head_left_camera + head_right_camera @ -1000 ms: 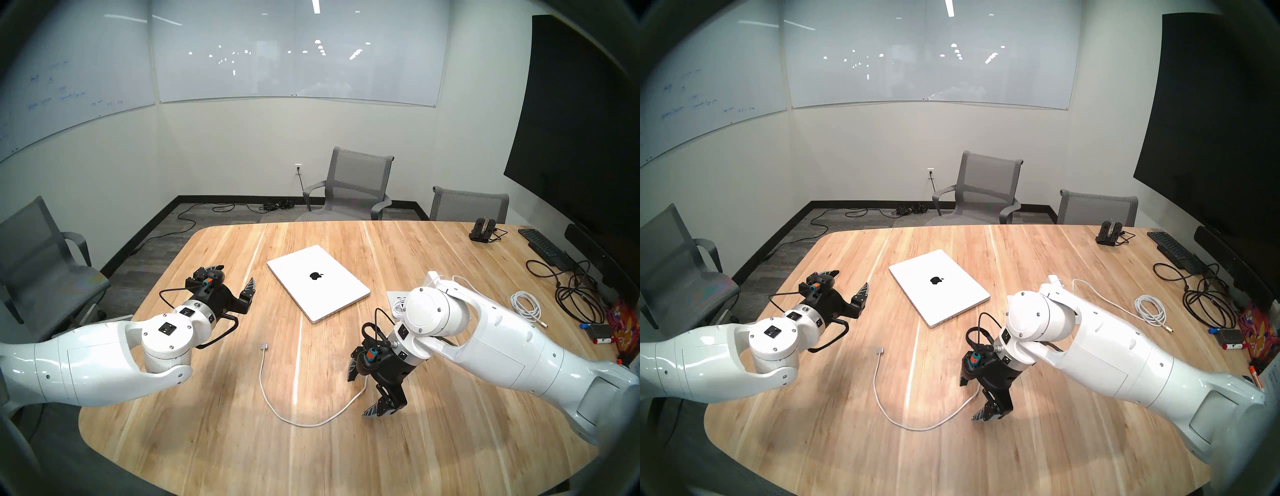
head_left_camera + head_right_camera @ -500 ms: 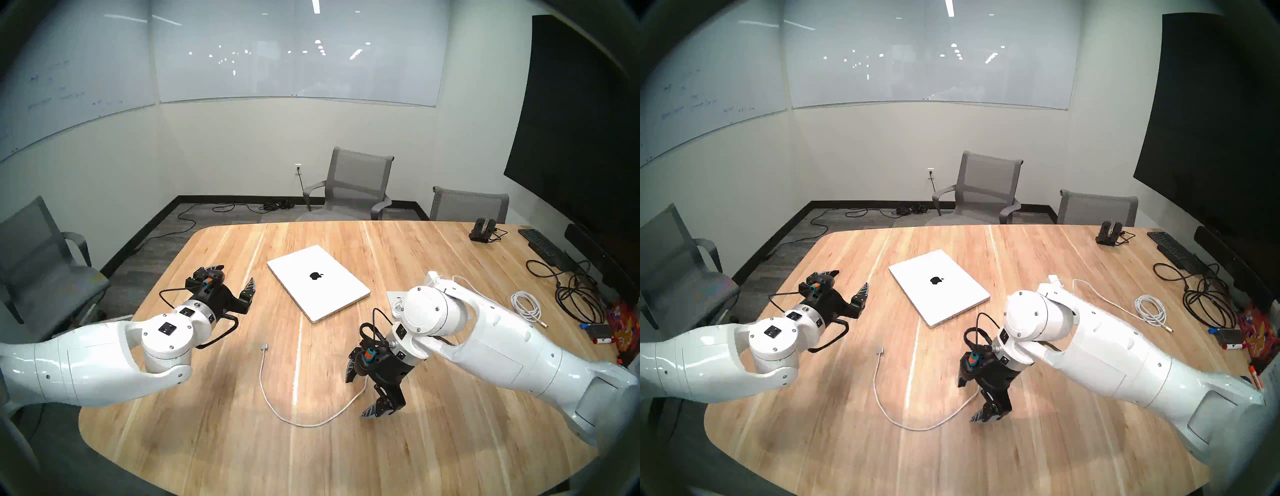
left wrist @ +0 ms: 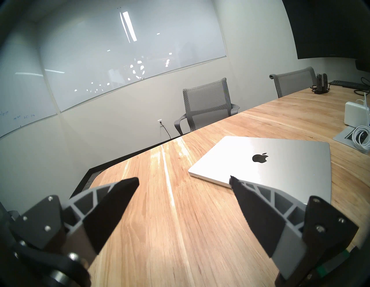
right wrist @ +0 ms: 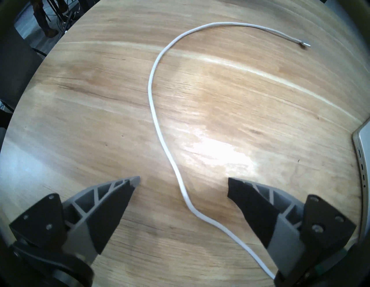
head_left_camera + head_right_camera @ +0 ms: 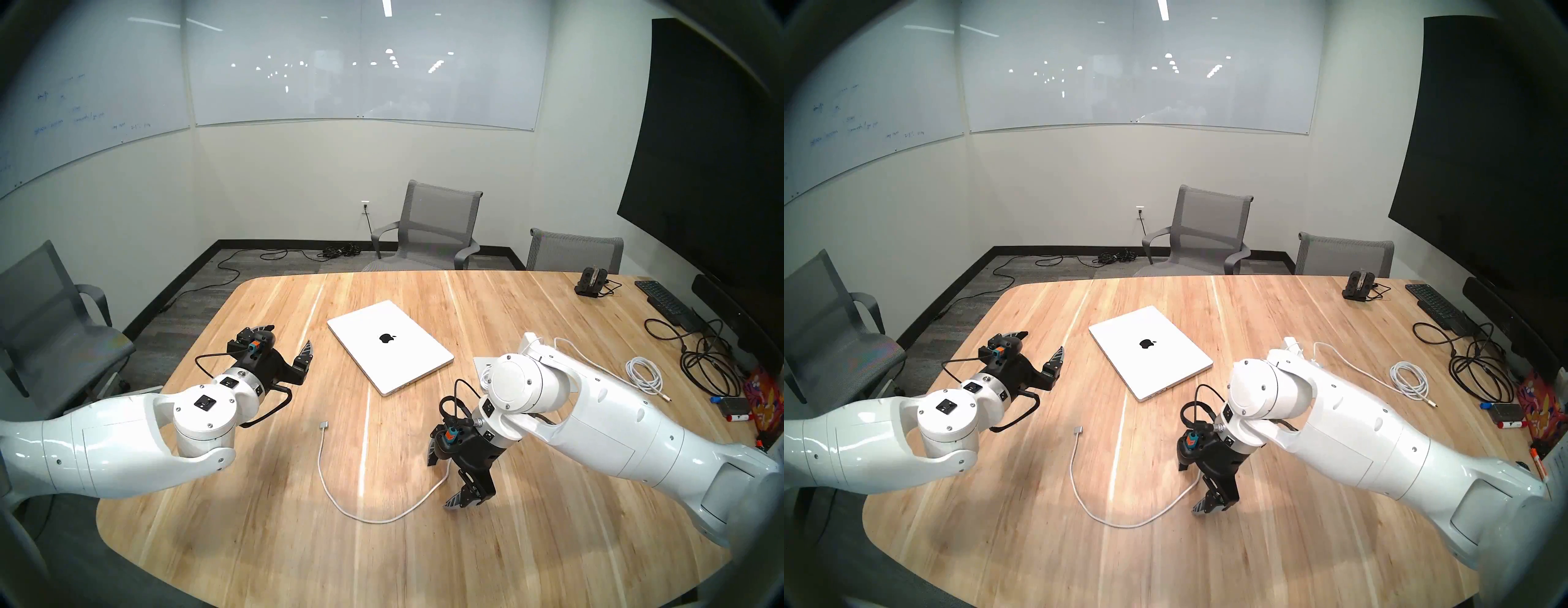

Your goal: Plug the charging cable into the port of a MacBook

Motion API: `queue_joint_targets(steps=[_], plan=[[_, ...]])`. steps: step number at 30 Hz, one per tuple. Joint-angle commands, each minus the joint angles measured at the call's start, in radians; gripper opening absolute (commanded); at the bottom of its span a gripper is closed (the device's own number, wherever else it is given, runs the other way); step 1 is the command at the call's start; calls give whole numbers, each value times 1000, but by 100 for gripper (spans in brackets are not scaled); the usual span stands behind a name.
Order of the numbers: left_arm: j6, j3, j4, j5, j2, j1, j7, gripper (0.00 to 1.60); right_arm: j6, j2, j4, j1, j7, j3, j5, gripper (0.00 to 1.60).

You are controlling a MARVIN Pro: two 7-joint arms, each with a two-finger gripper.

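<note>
The charging cable (image 5: 382, 516) lies slack on the desk (image 5: 263, 547) in a wide U across the lower middle of the head view, its flat silver connector (image 5: 325, 424) at the upper left end of the U, well apart from the near edge of the MacBook (image 5: 388, 346), which sits shut at the centre of the frame. The right claw (image 5: 443, 479) points steeply down with the cord running between its spread fingers; in the right wrist view the cord (image 4: 155, 112) climbs from the lower right corner up the middle and bends off to the connector (image 4: 365, 45) at the upper right, so the plug lies far along the cord from this claw, with the cord's long axis roughly in line with the claw's reach. Its jaws stand wide apart and grip nothing. The left claw (image 5: 290, 339), at centre left, is likewise wide open and empty, aimed nearly level toward the laptop. By my reading the connector sits about midway between the two arms, though only the right one is over the cable. A row of ports (image 4: 363, 172) shows on the laptop's side at the right edge of the right wrist view. The only mark legible is the black apple logo (image 3: 259, 158); the blue whiteboard writing (image 5: 72, 114) is too faint to read.
</note>
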Motion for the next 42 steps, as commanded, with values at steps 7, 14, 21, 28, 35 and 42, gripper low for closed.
queue_joint_targets(steps=[7, 14, 21, 28, 35, 42], plan=[[-4, -13, -2, -2, -1, -14, -2, 160, 0, -27, 10, 17, 14, 10, 7, 0], [-4, -13, -2, -2, -1, -14, -2, 160, -5, -11, -1, 14, 20, 23, 14, 0], [-4, -13, -2, -2, -1, -14, -1, 160, -13, 38, -15, 0, 17, 52, 29, 0], [-4, -13, -2, -2, -1, -14, -1, 160, -16, 82, -15, -19, 6, 77, 39, 0], [-4, -13, -2, -2, -1, -14, -1, 160, -15, 128, -2, -38, -16, 100, 38, 0], [-4, -13, -2, -1, -1, -14, -1, 160, -8, 171, 40, -43, -38, 130, 35, 0]])
